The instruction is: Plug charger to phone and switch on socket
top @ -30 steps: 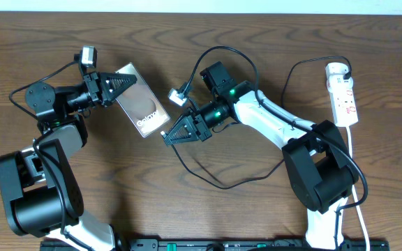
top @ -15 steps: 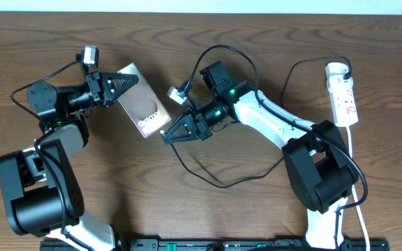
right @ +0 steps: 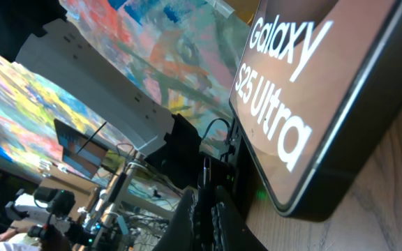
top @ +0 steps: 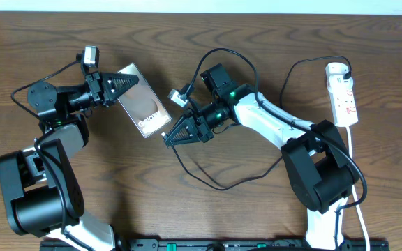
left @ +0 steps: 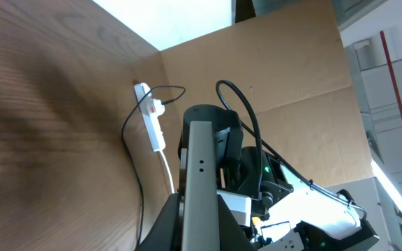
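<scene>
Right now I am in the plugging step: nothing is seated in the phone (top: 145, 104) yet, and the socket (top: 345, 97) lies far off at the right edge of the counter (top: 187, 223), so its switch waits for later. My left end effector (top: 121, 84) is clamped tight on the phone's upper-left short end, and the left wrist view shows the slab edge-on between its fingers. My right end effector (top: 167, 138) is closed down as well, and from overhead the charger (top: 220, 187) trails out from behind it in a long black loop toward the socket, so I judge it pinches the cable close to the plug tip, though the tip itself is too small for me to make out. The phone sits left of centre with its lettered face up. Its long axis runs on a diagonal from upper left to lower right, and the free lower-right short end points at my right end effector, which stands just beside that corner. I cannot tell from the right wrist view whether that end rests on the wood or hangs just above it. The next move, as I read it, calls for lining the plug tip along that same diagonal, square to the short end, and then pushing gently inward while the left side braces the phone so it does not slide or twist.
</scene>
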Robot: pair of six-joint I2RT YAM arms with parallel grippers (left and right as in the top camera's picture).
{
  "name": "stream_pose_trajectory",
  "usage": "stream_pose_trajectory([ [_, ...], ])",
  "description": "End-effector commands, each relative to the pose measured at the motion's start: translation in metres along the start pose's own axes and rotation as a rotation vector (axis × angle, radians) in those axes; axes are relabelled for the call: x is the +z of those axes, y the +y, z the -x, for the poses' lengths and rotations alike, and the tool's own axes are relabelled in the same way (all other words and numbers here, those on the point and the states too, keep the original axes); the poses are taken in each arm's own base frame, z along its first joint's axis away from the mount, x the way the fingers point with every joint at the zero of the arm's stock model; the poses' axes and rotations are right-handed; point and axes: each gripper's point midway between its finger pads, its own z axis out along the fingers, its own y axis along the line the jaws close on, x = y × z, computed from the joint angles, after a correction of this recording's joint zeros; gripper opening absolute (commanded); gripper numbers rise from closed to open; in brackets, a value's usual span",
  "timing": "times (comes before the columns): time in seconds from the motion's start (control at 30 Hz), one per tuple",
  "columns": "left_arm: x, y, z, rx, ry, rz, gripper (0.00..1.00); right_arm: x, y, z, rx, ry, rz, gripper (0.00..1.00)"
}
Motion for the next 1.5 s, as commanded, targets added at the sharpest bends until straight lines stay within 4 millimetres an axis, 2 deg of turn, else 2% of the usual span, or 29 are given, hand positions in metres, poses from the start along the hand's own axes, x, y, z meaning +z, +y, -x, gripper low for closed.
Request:
stream_pose_trajectory([
  [0.0, 0.001, -0.0099, 0.0028, 0.051, 0.004, -0.003, 0.07, -0.0016, 0.0015, -0.001, -0.017, -0.011, 0.028, 0.02],
  [0.6, 0.001, -0.0099, 0.0038, -0.055, -0.002, -0.003, 0.07, -0.0014, -0.0052, -0.0024, -0.019, -0.007, 0.014, 0.01],
  [1.47, 0.001, -0.0106, 0.0048, -0.028, -0.008, -0.004, 0.07, -0.0014, -0.007, 0.0061, 0.042, -0.009, 0.012, 0.01],
])
